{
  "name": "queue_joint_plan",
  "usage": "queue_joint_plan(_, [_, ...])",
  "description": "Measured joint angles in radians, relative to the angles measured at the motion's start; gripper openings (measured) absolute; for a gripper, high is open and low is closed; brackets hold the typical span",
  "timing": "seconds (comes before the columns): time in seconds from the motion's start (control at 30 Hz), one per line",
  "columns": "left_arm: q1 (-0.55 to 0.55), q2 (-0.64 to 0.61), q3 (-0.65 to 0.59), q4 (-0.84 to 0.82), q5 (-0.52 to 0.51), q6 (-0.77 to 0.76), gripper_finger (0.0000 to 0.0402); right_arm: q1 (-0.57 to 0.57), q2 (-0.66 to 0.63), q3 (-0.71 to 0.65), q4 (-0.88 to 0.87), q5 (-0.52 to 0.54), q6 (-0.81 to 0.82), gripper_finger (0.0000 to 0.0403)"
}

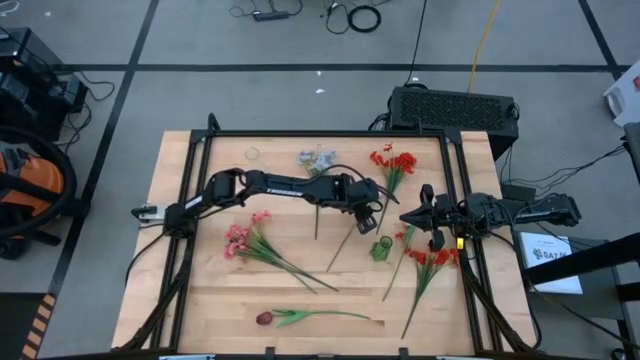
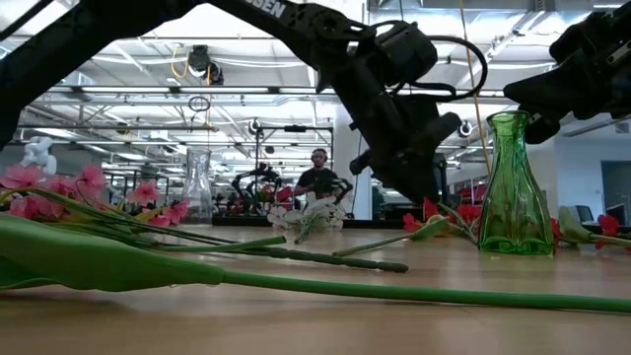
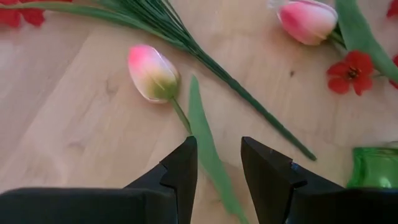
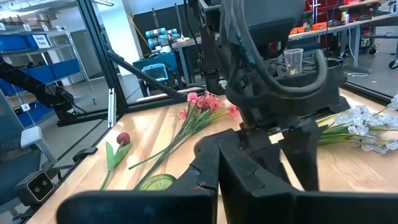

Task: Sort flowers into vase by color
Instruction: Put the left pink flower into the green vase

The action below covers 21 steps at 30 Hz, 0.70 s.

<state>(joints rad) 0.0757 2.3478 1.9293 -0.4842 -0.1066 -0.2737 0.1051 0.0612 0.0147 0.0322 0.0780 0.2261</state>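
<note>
Left pincer [image 1: 372, 216] hung low over the middle of the bench [image 1: 200, 290], fingers [image 3: 180, 168] partly apart, one either side of a green stem [image 3: 211, 155]. Whether they pressed on it could not be told; nothing was lifted. Just ahead of the fingers lay a pink tulip [image 3: 152, 73] on the wood, with a second pink tulip [image 3: 308, 20] farther off.

Green vase [image 1: 381, 247] stood upright just beside the left pincer, toward the front edge.

Right pincer [image 1: 412, 215] hovered near the vase on its right, fingers closed together, holding nothing.

Flowers lay flat on the bench:
- red cluster [image 1: 392, 162] at the back right
- second red cluster [image 1: 432, 258] at the right edge, under the right arm
- grey-blue bunch [image 1: 317, 158] at the back centre
- pink blossoms [image 1: 240, 238] left of centre
- dark red tulip [image 1: 264, 318] near the front edge

A clear vase [image 2: 197, 184] stood at the back left.
</note>
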Motion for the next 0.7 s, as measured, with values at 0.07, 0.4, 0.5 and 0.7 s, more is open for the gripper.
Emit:
queue_joint_plan(0.07, [0.001, 0.000, -0.002, 0.015, -0.002, 0.001, 0.0130, 0.000, 0.000, 0.000, 0.000, 0.000, 0.000, 0.0000])
queue_joint_plan(0.4, [0.017, 0.071, -0.002, 0.024, 0.006, -0.006, 0.0130, 0.000, 0.000, 0.000, -0.001, 0.001, 0.000, 0.0000])
queue_joint_plan(0.5, [0.014, 0.087, -0.002, 0.030, 0.009, -0.006, 0.0130, 0.000, 0.000, 0.000, 0.000, 0.001, 0.000, 0.0000])
queue_joint_plan(0.7, [0.011, 0.096, -0.001, 0.033, 0.009, -0.004, 0.0094, 0.000, 0.000, 0.000, 0.000, 0.000, 0.000, 0.0000])
